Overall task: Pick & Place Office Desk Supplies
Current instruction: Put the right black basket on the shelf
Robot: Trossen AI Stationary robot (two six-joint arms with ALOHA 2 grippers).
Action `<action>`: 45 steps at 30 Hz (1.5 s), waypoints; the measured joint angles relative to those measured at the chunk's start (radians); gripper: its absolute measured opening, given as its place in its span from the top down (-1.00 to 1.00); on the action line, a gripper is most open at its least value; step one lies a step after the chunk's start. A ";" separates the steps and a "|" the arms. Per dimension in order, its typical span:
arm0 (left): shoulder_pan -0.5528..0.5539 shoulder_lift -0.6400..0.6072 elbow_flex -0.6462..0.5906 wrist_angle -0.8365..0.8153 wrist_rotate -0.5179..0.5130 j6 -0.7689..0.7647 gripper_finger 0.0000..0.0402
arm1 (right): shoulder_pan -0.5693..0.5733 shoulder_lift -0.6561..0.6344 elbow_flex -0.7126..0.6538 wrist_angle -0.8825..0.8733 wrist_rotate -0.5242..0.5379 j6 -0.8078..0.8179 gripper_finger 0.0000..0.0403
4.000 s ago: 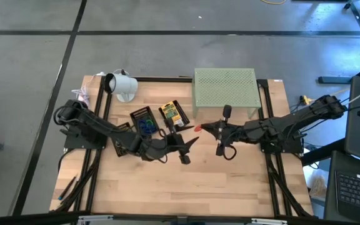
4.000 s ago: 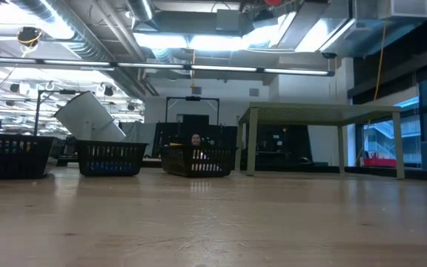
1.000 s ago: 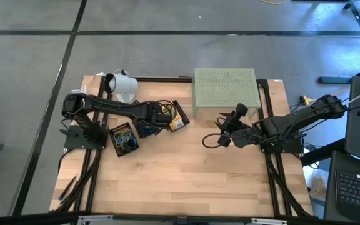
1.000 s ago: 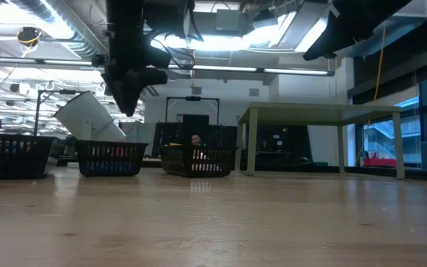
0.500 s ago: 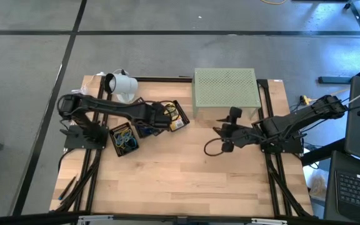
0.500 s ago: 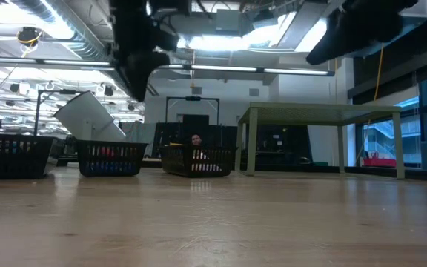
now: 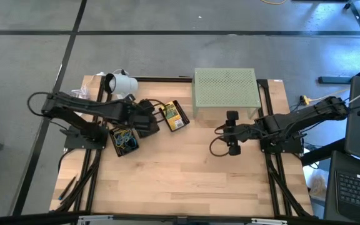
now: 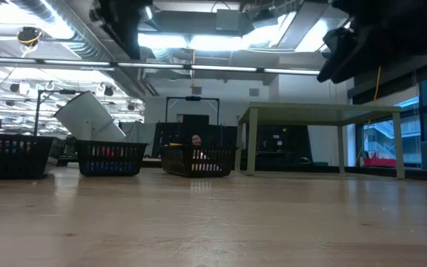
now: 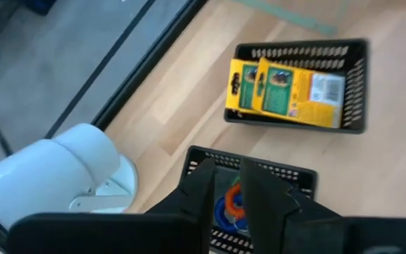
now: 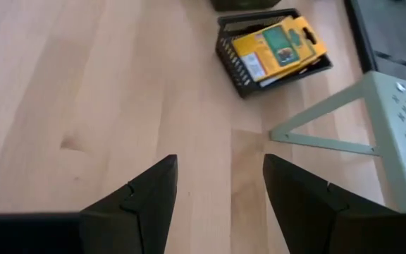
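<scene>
**A:** Where do the supplies sit?

**B:** In three small black mesh baskets at about ten o'clock on the table (image 7: 186, 181). The yellow packets (image 9: 285, 86) lie in the basket (image 9: 351, 77) nearest the pale green stand (image 7: 225, 87). The rubber bands (image 9: 230, 204) fill the middle basket (image 9: 252, 164), right under the left gripper (image 9: 224, 192). A third basket (image 7: 124, 139) holds more coloured loops.

**A:** How will they handle?

**B:** I judge the bands light, soft and stretchy, likely to tangle and drag neighbours along, so pinch one loop at the top of the heap. The packets look thin, flat and slick; their free edge, angled over the basket wall, is the place to grip.

**A:** And the grippers?

**B:** The left one's fingers stand narrowly apart with nothing visibly between them, though the view there is cramped. The right gripper (image 10: 220, 187) hangs at three o'clock over bare wood, jaws spread wide, empty.

**A:** Any writing?

**B:** The packets carry green and white printed panels; nothing legible.
</scene>
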 joint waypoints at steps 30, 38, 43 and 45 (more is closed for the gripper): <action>-0.036 0.200 -0.001 0.381 0.198 0.144 0.35 | -0.041 -0.115 -0.346 0.562 -0.122 0.027 -0.06; 0.012 0.357 -0.001 0.460 0.211 0.340 0.15 | -0.041 -0.114 -0.346 0.563 -0.131 0.081 -0.06; 0.053 0.440 -0.001 0.522 0.253 0.420 0.16 | -0.040 -0.114 -0.346 0.562 -0.131 0.082 -0.06; 0.072 0.468 -0.001 0.524 0.259 0.436 0.18 | -0.040 -0.114 -0.346 0.562 -0.131 0.082 -0.06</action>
